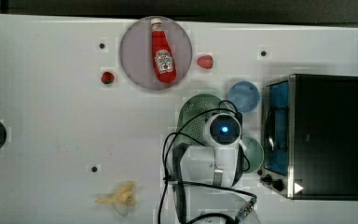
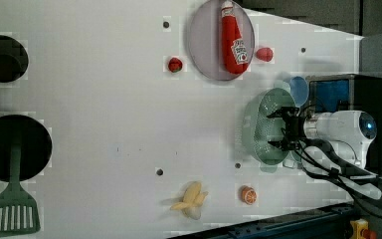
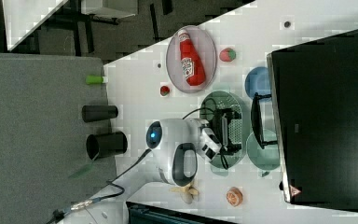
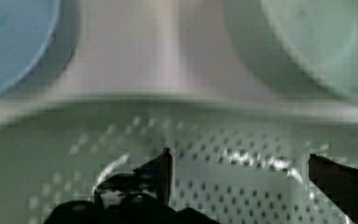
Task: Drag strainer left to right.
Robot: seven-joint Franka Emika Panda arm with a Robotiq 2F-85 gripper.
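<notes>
Wide-open tool [image 4: 240,186] fingers hang inside the strainer [image 4: 121,135] in the wrist view, two dark fingertips [image 4: 163,170] standing well apart over the perforated floor with nothing between them. Whether they touch the floor cannot be told.

In the left view the tool [image 2: 287,130] sits right of centre, its two black fingers spread over the strainer's [image 2: 261,124] hollow, and the white arm [image 2: 343,130] reaches in from the right edge. The top view hides the tool under the arm's [image 1: 223,135] white body, so there only the strainer's [image 1: 193,114] upper and left parts show, just right of the frame's centre. The right view looks from the other side: the arm [image 3: 177,144] lies at centre and the tool [image 3: 226,130] reaches right over the strainer [image 3: 216,105].

The strainer is a pale mint-green oblong bowl with rounded ends and rows of tiny holes across its floor and walls. It rests on the white counter [image 1: 51,116], near the front of a dark toaster oven [image 1: 326,135] at the top view's right. A blue bowl [image 1: 244,95] sits just above and right of it in the top view, and a pale green bowl [image 1: 254,154] just below and right.

The left view takes in a green spatula [image 2: 12,209] at lower left, and it and the right view take in an orange slice [image 2: 248,194] near the bottom. A ketchup bottle [image 1: 162,51] lies on a grey plate [image 1: 133,51] at upper centre of the top view, strawberries [image 1: 107,77] either side, and a peeled banana [image 1: 119,198] at lower left.
</notes>
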